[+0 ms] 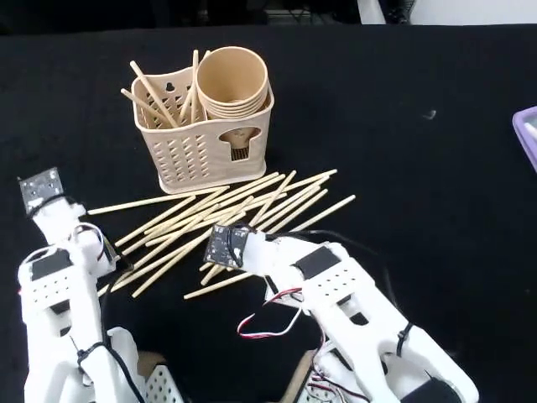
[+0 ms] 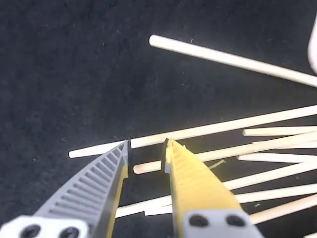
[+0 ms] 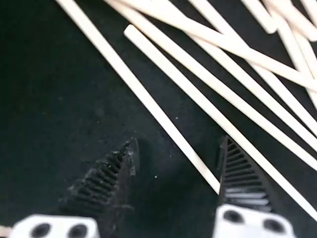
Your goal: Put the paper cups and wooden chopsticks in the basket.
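Note:
A beige slotted basket point(image 1: 180, 155) stands at the back of the black table. It holds a stack of paper cups point(image 1: 233, 80) and a few wooden chopsticks point(image 1: 155, 92). Many more chopsticks point(image 1: 226, 217) lie fanned out in front of it. My left gripper point(image 2: 147, 145) is low over the pile's left ends and narrowly open. One chopstick end point(image 2: 147, 166) lies between its fingers. My right gripper point(image 3: 178, 145) is wide open just above the table. A long chopstick point(image 3: 148, 106) runs in between its fingers.
The left arm point(image 1: 54, 281) and the right arm point(image 1: 336, 290) stand at the front edge, with loose wires point(image 1: 268, 323) under the right one. A purple object point(image 1: 527, 134) sits at the far right edge.

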### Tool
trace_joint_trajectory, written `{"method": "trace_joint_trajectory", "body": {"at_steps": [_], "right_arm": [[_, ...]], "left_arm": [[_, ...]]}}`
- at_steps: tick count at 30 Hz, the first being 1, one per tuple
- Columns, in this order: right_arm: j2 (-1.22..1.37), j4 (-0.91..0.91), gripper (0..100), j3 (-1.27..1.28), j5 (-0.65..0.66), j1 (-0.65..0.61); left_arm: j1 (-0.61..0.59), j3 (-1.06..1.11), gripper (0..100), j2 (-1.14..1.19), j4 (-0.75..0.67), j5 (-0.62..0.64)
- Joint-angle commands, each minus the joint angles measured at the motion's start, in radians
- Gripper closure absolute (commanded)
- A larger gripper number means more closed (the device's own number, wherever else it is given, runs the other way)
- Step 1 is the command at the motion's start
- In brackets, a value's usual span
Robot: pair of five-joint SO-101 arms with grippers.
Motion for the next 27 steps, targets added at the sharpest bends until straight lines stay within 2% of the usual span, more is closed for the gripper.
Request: {"method": "trace_joint_trajectory", "body": {"at_steps": [1,4,7,11,13,16,17,18,24,27], "right_arm": [[0.099,-0.080,73.7,-0.062,0.020,0.000],[0.252,-0.126,73.7,-0.125,0.025,0.046],[0.397,-0.037,73.9,-0.249,0.029,0.055],[0.532,0.074,74.4,-0.344,0.137,0.054],[0.565,0.106,79.4,-0.358,0.175,0.054],[0.568,0.114,96.8,-0.364,0.189,0.054],[0.562,0.118,99.3,-0.366,0.187,0.054],[0.552,0.121,96.5,-0.366,0.187,0.054],[0.437,0.203,98.8,-0.357,0.181,-0.018],[0.369,0.213,98.8,-0.344,0.098,-0.078]], "left_arm": [[-0.010,0.027,87,-0.017,-0.054,0.012],[-0.010,0.038,87,-0.017,-0.060,0.017],[-0.008,0.044,87,-0.017,-0.060,0.017],[-0.008,0.047,87,-0.017,-0.060,0.015],[-0.008,0.047,87,-0.017,-0.060,0.017],[-0.008,0.047,87,-0.017,-0.060,0.017],[-0.008,0.047,87,-0.017,-0.060,0.017],[-0.008,0.047,87,-0.017,-0.060,0.017],[-0.013,0.068,87,-0.017,-0.104,0.018],[-0.010,0.074,87,-0.017,-0.114,0.018]]}}
